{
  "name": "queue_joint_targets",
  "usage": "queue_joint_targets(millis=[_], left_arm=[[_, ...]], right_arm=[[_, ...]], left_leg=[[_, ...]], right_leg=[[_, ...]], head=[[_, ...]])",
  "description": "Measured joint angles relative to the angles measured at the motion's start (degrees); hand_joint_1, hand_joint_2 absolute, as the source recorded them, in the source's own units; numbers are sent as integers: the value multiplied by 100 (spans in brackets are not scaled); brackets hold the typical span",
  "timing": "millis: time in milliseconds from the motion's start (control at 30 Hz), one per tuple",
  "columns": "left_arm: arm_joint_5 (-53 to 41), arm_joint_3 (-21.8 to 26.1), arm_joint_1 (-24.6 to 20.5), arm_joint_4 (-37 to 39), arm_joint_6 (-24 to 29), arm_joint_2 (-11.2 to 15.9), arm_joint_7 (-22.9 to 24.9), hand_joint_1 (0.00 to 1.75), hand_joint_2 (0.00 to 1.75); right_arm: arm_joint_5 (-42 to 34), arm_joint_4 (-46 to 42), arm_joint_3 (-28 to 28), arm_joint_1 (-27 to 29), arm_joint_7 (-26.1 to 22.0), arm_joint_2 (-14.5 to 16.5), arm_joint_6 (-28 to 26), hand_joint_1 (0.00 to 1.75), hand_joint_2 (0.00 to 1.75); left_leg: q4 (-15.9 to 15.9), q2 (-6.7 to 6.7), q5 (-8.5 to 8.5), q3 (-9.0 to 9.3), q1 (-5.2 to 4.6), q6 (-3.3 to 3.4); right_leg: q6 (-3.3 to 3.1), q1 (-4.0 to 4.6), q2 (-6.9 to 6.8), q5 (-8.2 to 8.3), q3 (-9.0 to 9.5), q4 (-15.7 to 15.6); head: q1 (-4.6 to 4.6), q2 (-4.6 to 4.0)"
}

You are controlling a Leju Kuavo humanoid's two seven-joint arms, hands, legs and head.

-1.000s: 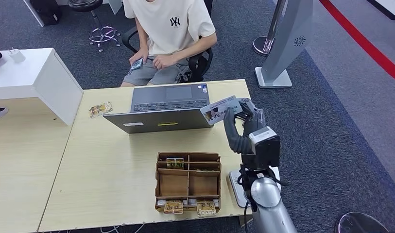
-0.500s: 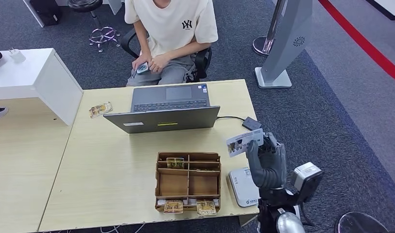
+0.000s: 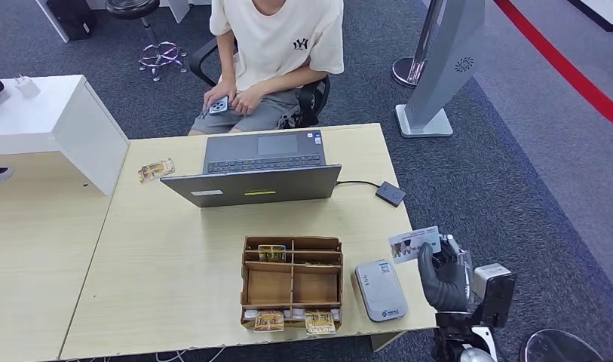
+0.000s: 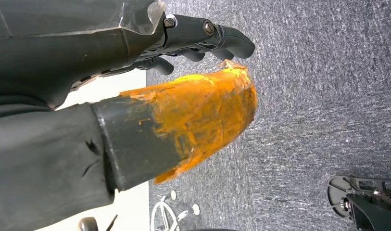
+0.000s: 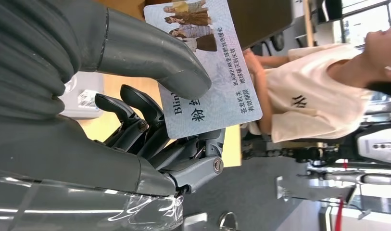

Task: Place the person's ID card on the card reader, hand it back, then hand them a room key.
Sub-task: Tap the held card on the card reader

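Note:
My right hand [image 3: 445, 279] is raised past the table's right edge, near the front, and pinches the ID card [image 3: 415, 243] between its thumb and fingers. The card is pale blue with small figures printed on it; its printed face [image 5: 208, 72] shows in the right wrist view, with the thumb [image 5: 150, 67] lying across it. It hangs just right of and above the white card reader [image 3: 380, 289], apart from it. A wooden organizer [image 3: 292, 283] left of the reader holds room key cards [image 3: 271, 253]. My left hand [image 4: 174, 106] hangs over the carpet and holds nothing.
A person [image 3: 277, 53] sits across the table with a phone in their lap. An open laptop [image 3: 258, 170] stands between us, cabled to a small black box [image 3: 390, 194]. Another card [image 3: 155, 170] lies at the far left. A white cabinet [image 3: 54, 121] stands left.
My right hand has carried the ID card back from above the laptop's right corner, down towards me, to beside the card reader. The person has shifted in the chair.

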Motion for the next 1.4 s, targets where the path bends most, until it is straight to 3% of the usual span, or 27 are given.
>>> queue_joint_targets(millis=[300,667,1400], left_arm=[[-16,32,-3,0,35,-3,0,0,0],[-36,82,-5,0,48,-21,0,0,0],[-50,155,-5,0,48,-23,-57,0,0]], right_arm=[[420,665,-413,-45,97,0,253,175,175],[695,1326,-447,-127,247,-75,538,175,175],[906,1400,-348,-126,225,-174,852,175,175]], left_leg=[[0,0,0,0,0,0],[0,0,0,0,0,0],[0,0,0,0,0,0]], right_leg=[[0,0,0,0,0,0],[0,0,0,0,0,0],[0,0,0,0,1,0]], head=[[0,0],[0,0],[0,0]])
